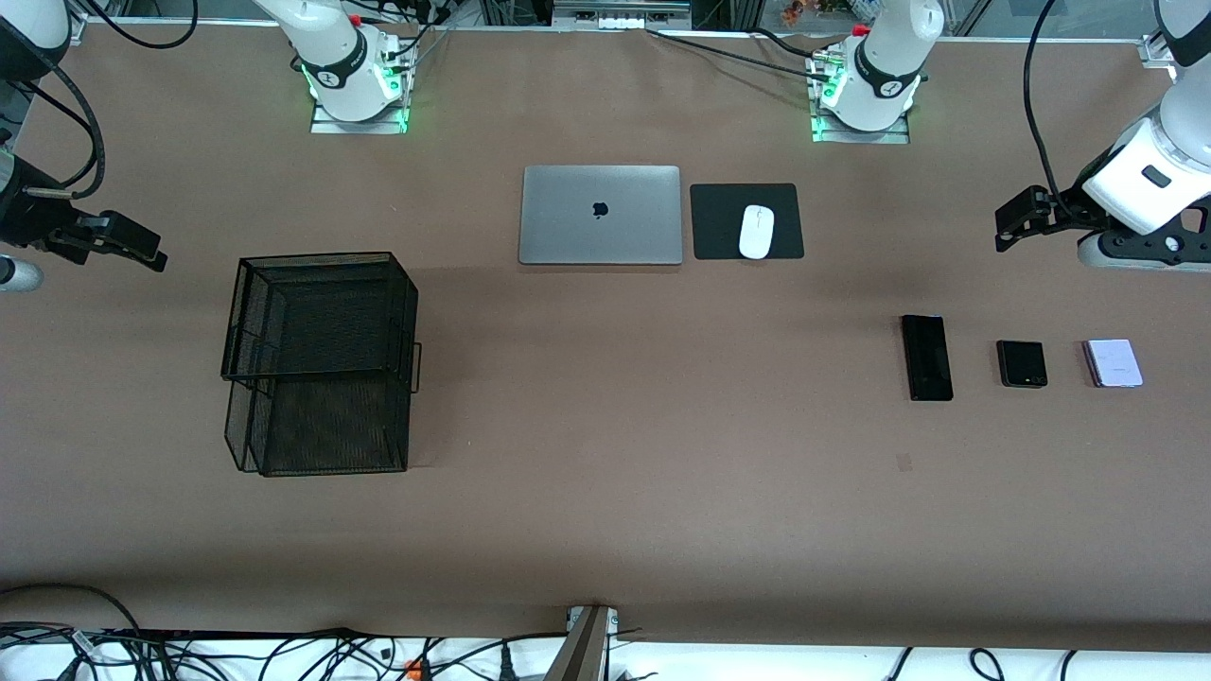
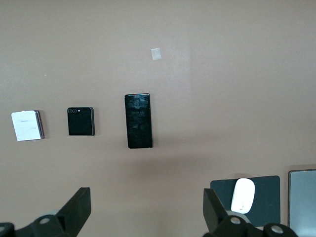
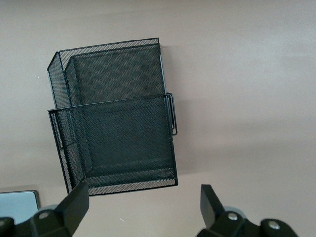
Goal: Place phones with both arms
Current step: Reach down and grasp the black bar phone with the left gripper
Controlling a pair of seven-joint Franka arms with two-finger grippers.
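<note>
Three phones lie in a spaced row at the front view's right: the long black phone (image 1: 926,357), the small black phone (image 1: 1022,364) and the lavender phone (image 1: 1113,363) nearest the table's edge. The left gripper (image 1: 1010,223) hangs at the right edge, jaws wide and empty. The right gripper (image 1: 142,248) waits at the left edge, spread, near the mesh basket (image 1: 320,362). Bare table (image 1: 662,426) fills the middle.

glossy long black phone (image 1: 926,357), wire-mesh basket (image 1: 320,361)
</note>
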